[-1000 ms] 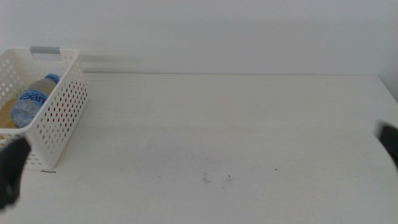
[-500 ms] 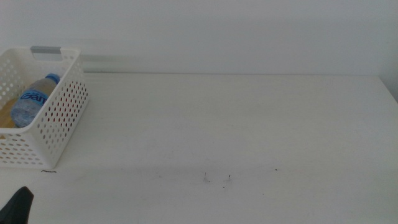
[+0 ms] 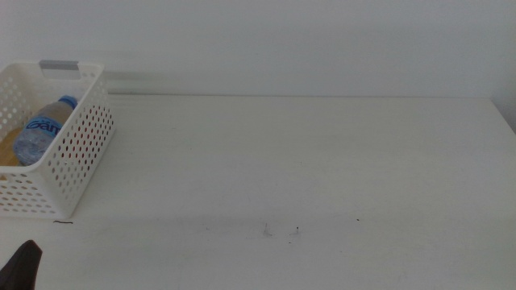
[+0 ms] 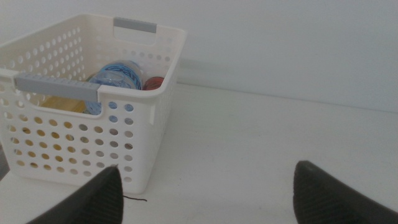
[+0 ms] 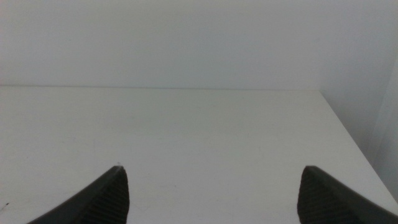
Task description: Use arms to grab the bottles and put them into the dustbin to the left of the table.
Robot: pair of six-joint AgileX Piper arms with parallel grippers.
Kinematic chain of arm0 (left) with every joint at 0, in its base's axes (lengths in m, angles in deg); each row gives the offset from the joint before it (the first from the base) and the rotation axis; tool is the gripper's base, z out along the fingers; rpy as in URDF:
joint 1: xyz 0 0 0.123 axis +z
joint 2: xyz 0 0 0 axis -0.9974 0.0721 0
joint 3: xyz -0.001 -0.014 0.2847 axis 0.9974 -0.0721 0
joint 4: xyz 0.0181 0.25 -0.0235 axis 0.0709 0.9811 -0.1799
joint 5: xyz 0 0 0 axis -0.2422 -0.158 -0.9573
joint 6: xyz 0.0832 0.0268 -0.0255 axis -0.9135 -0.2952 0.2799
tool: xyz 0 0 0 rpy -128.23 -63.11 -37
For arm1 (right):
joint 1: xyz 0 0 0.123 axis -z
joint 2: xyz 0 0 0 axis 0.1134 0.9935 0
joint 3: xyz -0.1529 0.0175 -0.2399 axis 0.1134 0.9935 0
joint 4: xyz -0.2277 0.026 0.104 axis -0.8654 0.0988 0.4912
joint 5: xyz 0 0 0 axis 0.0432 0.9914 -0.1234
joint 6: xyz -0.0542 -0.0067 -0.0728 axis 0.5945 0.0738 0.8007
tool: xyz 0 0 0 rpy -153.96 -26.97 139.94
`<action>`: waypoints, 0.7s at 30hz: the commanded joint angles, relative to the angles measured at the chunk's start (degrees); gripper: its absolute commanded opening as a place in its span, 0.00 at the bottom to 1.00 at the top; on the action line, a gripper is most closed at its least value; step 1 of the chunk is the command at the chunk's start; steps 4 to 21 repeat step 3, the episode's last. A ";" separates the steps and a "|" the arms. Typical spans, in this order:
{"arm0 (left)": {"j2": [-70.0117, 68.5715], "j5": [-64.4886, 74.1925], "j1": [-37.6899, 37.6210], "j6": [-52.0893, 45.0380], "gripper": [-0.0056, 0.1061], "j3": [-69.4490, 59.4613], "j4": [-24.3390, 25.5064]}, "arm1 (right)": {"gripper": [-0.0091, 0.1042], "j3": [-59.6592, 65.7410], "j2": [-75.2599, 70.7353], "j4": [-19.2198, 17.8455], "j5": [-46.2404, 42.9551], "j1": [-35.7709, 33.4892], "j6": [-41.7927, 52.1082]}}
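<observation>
The white perforated dustbin (image 3: 76, 153) stands at the table's left edge. Inside it lie a clear water bottle with a blue label (image 3: 42, 130) and a yellow bottle (image 3: 10, 147). The left wrist view shows the dustbin (image 4: 146, 118) holding the water bottle (image 4: 119, 73), a red can (image 4: 153, 83) and the yellow bottle (image 4: 59, 104). My left gripper (image 4: 208, 193) is open and empty, back from the bin's near corner; only its dark tip (image 3: 22, 264) shows at the bottom left of the middle view. My right gripper (image 5: 211, 193) is open and empty over bare table.
The white table (image 3: 306, 161) carries only a few tiny dark specks (image 3: 294, 231) near its front. Its right edge (image 5: 348, 137) shows in the right wrist view, with a pale wall behind. The right arm is outside the middle view.
My left gripper has dropped back toward the bottom left corner of the middle view. The right gripper has withdrawn past the right edge. The bin's contents have not moved.
</observation>
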 commanded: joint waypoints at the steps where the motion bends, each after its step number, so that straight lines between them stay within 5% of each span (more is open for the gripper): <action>1: -0.23 -0.81 0.06 0.51 0.89 -0.05 0.10 | 0.88 0.19 -0.26 -0.53 -0.52 0.51 0.48; 21: -0.23 -0.81 0.08 0.51 0.89 -0.05 0.35 | 0.88 0.19 -0.26 -0.53 -0.52 0.51 0.48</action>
